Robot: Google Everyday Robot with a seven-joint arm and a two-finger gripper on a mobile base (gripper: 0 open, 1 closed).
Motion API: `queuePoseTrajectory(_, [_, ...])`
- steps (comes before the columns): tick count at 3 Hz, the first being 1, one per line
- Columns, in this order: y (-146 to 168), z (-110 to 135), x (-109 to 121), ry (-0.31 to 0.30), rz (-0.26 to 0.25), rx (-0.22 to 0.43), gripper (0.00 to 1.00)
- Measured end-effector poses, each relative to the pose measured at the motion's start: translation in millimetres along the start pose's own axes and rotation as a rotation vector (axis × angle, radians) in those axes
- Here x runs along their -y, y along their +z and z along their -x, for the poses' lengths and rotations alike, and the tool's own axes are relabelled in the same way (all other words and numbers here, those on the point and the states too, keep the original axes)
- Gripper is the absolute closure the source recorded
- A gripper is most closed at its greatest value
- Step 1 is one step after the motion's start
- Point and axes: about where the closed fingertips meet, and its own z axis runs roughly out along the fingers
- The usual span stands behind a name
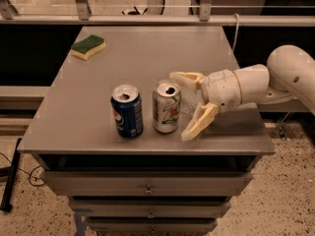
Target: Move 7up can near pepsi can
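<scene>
Grey tabletop [147, 58] fills most of the view, the flat top of a cabinet whose drawers [147, 183] are all shut, so what they hold cannot be seen. Behind it runs a pale metal rail [147, 19] with dark space below it, and speckled floor [285, 191] shows on either side. A black cable [10, 176] lies on the floor at the left.

From the right edge, the white arm [290, 73] reaches in low over the table's near right part. Its gripper [184, 106] sits just right of the 7up can [166, 109], with its cream fingers [199, 122] spread wide apart. One points toward the back of the can's top and the other slants down toward the table's front edge. Whether either tip touches the can cannot be told, but they are not closed on it.

The 7up can stands upright near the front edge, about midway across. Just to its left, the pepsi can [127, 113] also stands upright. The two are side by side, with only a narrow strip of bare table between them. Both tops have a dark opening, though their contents cannot be seen.

Well apart from the cans, a green and yellow sponge [88, 46] lies flat near the far left corner.
</scene>
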Motion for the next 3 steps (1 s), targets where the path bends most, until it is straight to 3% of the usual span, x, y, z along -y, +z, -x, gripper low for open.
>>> queuePoseTrajectory(1, [-30, 13, 24, -0.088, -0.061, -0.074, 0.00])
queuePoseTrajectory(2, [-82, 45, 59, -0.185, -0.162, -0.153, 0.00])
queuePoseTrajectory(3, [-108, 70, 73, -0.231, -0.232, -0.138, 0.00])
